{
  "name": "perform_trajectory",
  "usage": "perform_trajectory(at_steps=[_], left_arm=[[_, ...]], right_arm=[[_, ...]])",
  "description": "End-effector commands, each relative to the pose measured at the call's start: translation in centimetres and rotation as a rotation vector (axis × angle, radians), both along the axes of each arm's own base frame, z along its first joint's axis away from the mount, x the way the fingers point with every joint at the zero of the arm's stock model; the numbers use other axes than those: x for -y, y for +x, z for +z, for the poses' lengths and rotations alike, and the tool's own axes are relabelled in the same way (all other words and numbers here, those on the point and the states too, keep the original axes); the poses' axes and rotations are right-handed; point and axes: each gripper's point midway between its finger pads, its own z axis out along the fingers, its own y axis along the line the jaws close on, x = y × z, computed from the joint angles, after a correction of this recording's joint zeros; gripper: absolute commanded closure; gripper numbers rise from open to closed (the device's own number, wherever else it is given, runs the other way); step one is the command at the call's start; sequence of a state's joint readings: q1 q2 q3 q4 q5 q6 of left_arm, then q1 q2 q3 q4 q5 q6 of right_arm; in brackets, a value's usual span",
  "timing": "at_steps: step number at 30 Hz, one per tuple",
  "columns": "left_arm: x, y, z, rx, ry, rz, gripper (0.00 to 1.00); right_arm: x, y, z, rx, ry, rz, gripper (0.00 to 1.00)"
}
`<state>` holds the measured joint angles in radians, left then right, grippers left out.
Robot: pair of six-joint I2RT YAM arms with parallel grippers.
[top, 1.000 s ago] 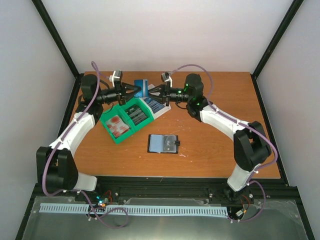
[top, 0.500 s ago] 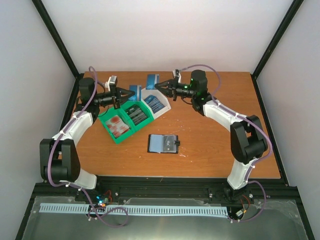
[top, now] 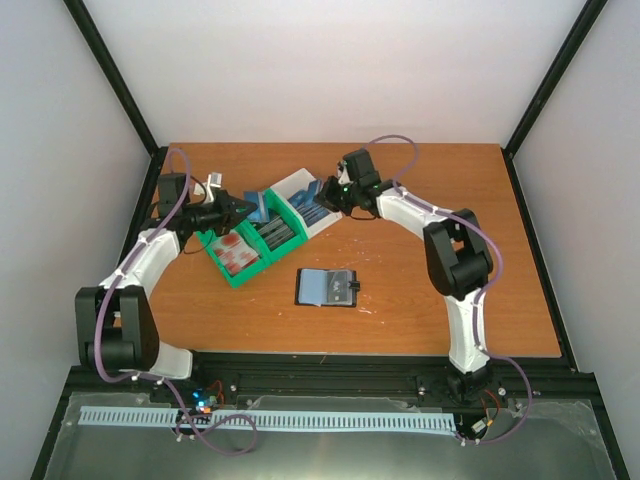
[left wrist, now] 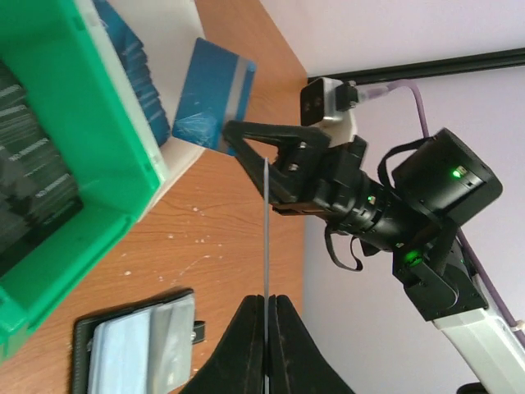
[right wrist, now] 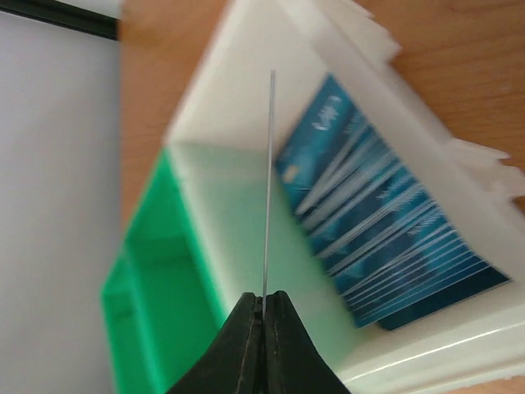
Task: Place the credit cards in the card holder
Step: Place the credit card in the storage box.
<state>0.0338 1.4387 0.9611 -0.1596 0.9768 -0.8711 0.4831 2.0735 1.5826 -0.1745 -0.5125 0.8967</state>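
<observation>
My left gripper [top: 244, 208] is shut on a blue credit card [top: 262, 203], held above the green bin. In the left wrist view that card [left wrist: 265, 238] shows edge-on between the shut jaws. My right gripper [top: 327, 194] is shut on a second blue card [top: 314, 190] and holds it over the bin's white compartment [top: 296, 186]. That card is edge-on in the right wrist view [right wrist: 267, 189] and face-on in the left wrist view [left wrist: 215, 97]. The black card holder [top: 328, 287] lies open on the table, its grey-blue sleeves up, in front of both grippers.
The green and white three-compartment bin [top: 222, 264] sits at the back left. It holds red cards [top: 233, 248], dark cards [top: 276, 229] and a stack of blue cards [right wrist: 385, 246] in the white end. The brown table [top: 430, 300] is walled by a black-framed enclosure.
The two grippers, close together a second ago, have drawn apart, each with a blue card. The right one has come down over the white compartment and the left one has drawn back left and lower.
</observation>
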Motion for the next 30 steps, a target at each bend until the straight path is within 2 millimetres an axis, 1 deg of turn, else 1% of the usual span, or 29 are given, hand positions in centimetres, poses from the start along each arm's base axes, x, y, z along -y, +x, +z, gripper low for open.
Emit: perform_trajectory(at_steps=[1, 3, 5, 8, 10, 12, 14, 16, 18, 21, 24, 25, 26, 28, 30], left_arm=[[-0.9, -1.0, -0.3, 0.048, 0.104, 0.025, 0.99], [-0.9, -1.3, -0.4, 0.049, 0.113, 0.027, 0.99], [-0.9, -1.7, -0.5, 0.050, 0.114, 0.024, 0.99], [-0.9, -2.1, -0.6, 0.053, 0.118, 0.021, 0.99], [-0.8, -2.4, -0.7, 0.053, 0.120, 0.018, 0.99], [-0.9, -2.6, -0.7, 0.057, 0.124, 0.016, 0.99], [-0.8, -2.9, -0.8, 0.059, 0.129, 0.010, 0.99], [-0.5, -3.3, -0.8, 0.063, 0.136, -0.001, 0.99], [-0.1, -3.8, -0.7, 0.076, 0.144, -0.018, 0.99], [0.9, -4.4, -0.6, 0.090, 0.156, -0.044, 0.99], [2.3, -5.1, -0.4, 0.105, 0.163, -0.071, 0.99], [3.0, -5.5, -0.2, 0.114, 0.154, -0.088, 0.99], [3.5, -5.9, 0.0, 0.125, 0.141, -0.101, 0.99], [4.3, -6.5, 0.2, 0.136, 0.120, -0.118, 0.99], [5.2, -7.2, 0.7, 0.157, 0.102, -0.141, 0.99]], right_arm=[[0.3, 1.6, -2.4, 0.058, -0.185, -0.060, 0.97], [0.2, 2.7, -3.0, 0.090, -0.236, -0.077, 0.97], [-0.2, 3.4, -3.8, 0.090, -0.253, -0.073, 0.97], [-1.5, 3.9, -4.5, 0.088, -0.255, -0.048, 0.95], [-2.3, 4.0, -5.1, 0.081, -0.244, -0.036, 0.92], [-2.9, 4.0, -5.3, 0.075, -0.232, -0.028, 0.86], [-3.2, 4.1, -5.1, 0.077, -0.235, -0.023, 0.76], [-3.0, 3.9, -4.4, 0.084, -0.262, -0.028, 0.68], [-2.3, 3.3, -3.1, 0.109, -0.294, -0.037, 0.61], [-0.8, 1.4, -1.1, 0.149, -0.330, -0.054, 0.51], [0.8, -1.7, 0.9, 0.173, -0.304, -0.055, 0.40], [1.3, -2.9, 1.4, 0.180, -0.280, -0.047, 0.38], [1.7, -4.3, 3.2, 0.209, -0.237, -0.039, 0.36], [2.2, -7.3, 4.6, 0.235, -0.150, 0.001, 0.32], [2.3, -10.5, 5.9, 0.257, -0.041, 0.058, 0.28]])
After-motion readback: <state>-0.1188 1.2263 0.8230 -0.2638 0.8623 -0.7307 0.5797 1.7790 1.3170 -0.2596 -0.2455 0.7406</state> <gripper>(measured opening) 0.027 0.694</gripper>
